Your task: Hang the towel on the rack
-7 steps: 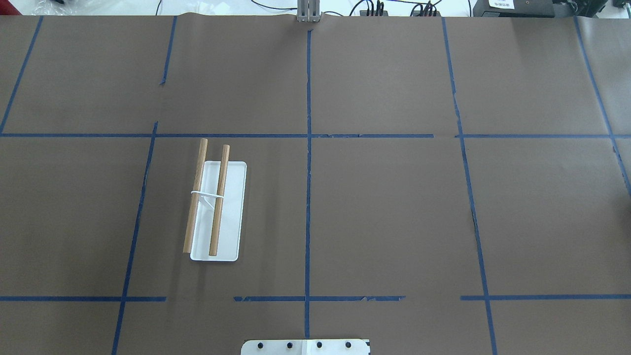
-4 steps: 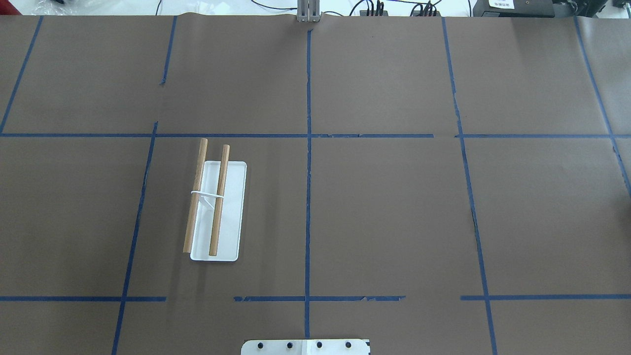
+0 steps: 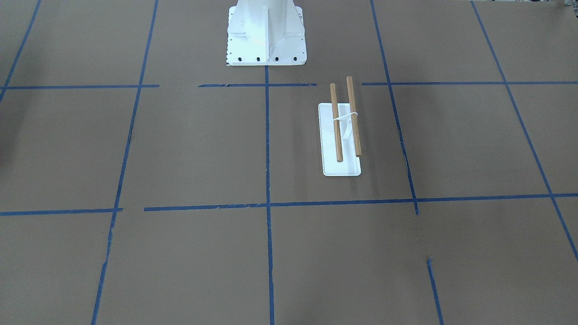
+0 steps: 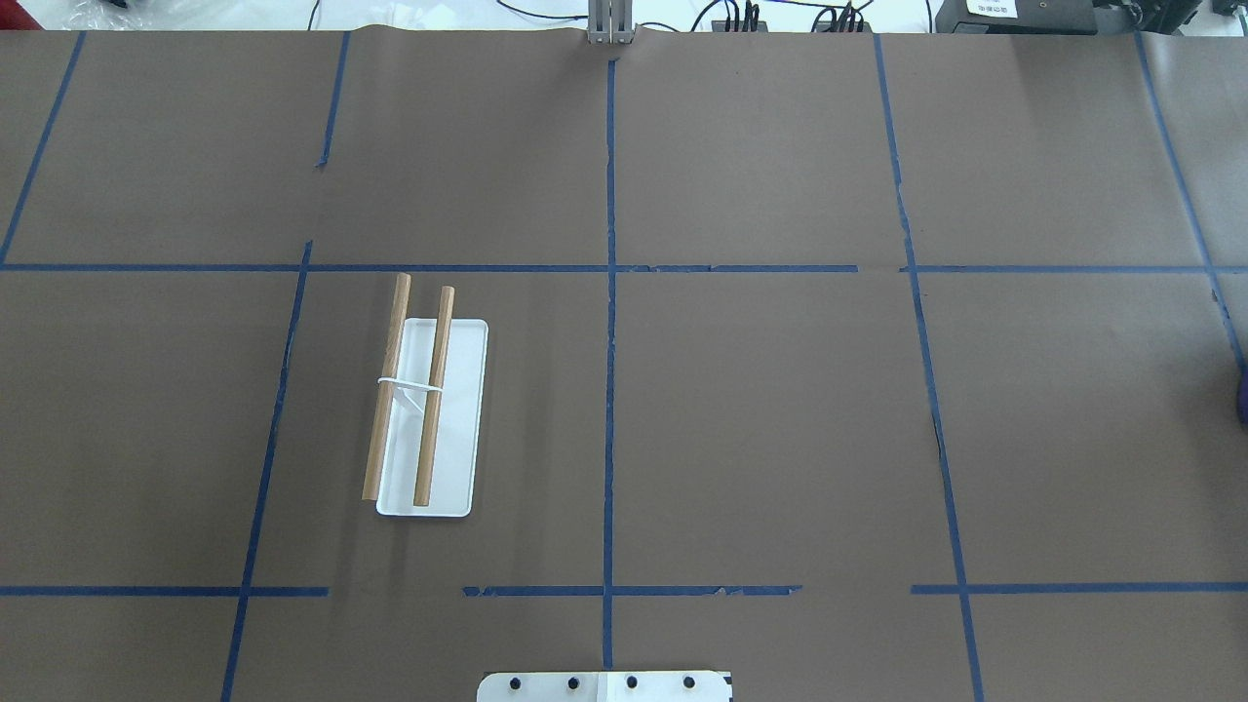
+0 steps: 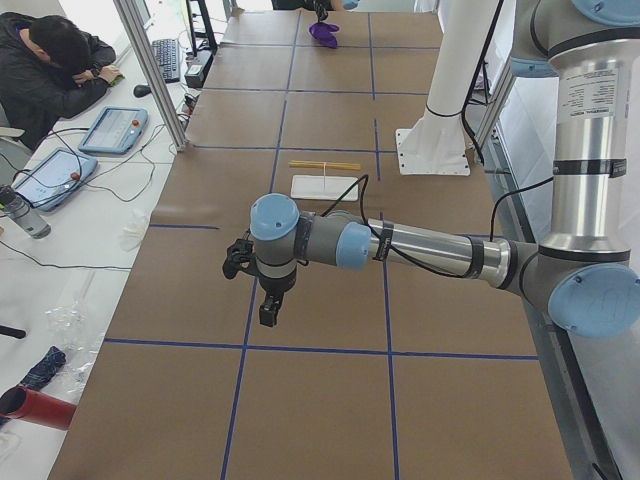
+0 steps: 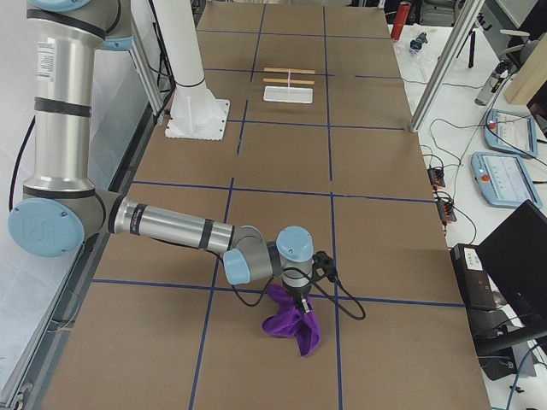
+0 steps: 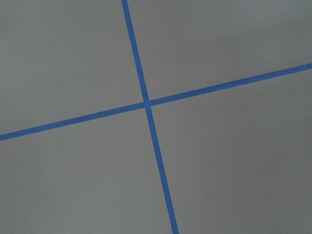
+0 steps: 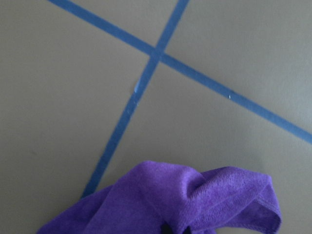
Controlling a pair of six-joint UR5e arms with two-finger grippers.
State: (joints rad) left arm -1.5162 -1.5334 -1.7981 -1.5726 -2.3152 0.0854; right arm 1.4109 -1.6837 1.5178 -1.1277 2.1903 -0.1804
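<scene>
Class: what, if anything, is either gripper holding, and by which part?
The right gripper is holding the purple towel by its bunched top. Nothing shows in the left gripper.

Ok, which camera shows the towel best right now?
Exterior right: the whole bunched purple towel shows, near the camera. Right wrist crops it; exterior left shows it tiny and far; overhead catches only a sliver; front-facing and left wrist show nothing.

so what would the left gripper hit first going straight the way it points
Probably the brown table cover, near the blue tape cross; the left gripper points down, nothing between.
</scene>
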